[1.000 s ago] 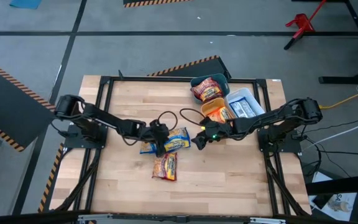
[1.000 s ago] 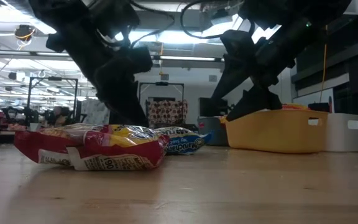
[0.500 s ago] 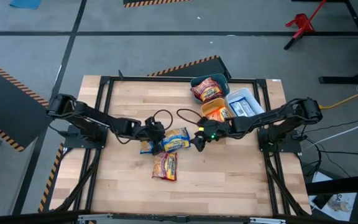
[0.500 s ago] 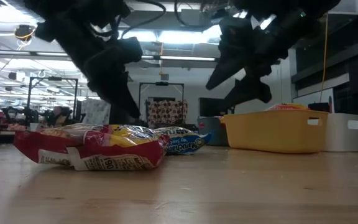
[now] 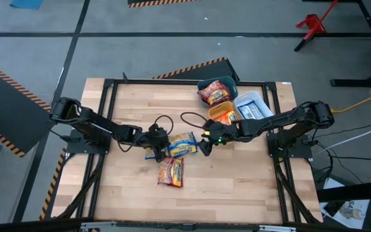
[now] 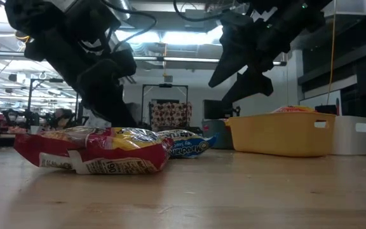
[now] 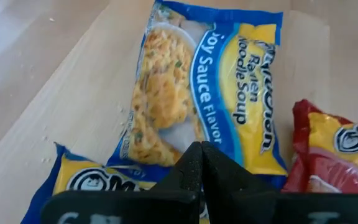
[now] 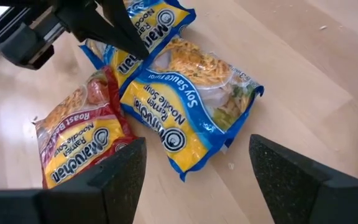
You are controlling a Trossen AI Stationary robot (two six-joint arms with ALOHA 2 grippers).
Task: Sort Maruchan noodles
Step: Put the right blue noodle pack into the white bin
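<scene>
Lying nearest the front edge of the wooden table (image 5: 127,193) is a dark red noodle packet (image 5: 171,172), seen in the low view as a flat crinkled bundle (image 6: 94,152). Just behind it, a blue-and-yellow noodle packet (image 5: 183,144) is laid flat near the table's middle, and a second blue-and-yellow packet (image 5: 151,152) is partly tucked beside it on the left-arm side; the two overlap, and the red one touches their near edges.

The left gripper (image 5: 159,146) is held low over the second blue-and-yellow packet, its two dark fingers (image 7: 197,171) pressed together with nothing between them; in its wrist view the soy sauce packet (image 7: 204,93) is spread just ahead of the tips. The right gripper (image 5: 204,145) is held above the table just beside the first blue-and-yellow packet, its fingers (image 8: 120,171) spread wide apart and holding nothing; only that packet lies ahead of the gap between them in the right wrist view (image 8: 188,106).

Farther back, on the right-arm side, three bins are set close together: a yellow bin (image 5: 209,112) with orange packets (image 5: 226,118) inside, a white bin (image 5: 261,98) holding a blue-and-white packet (image 5: 252,112), and behind them a teal bin (image 5: 203,84) containing dark red packets (image 5: 215,92).
</scene>
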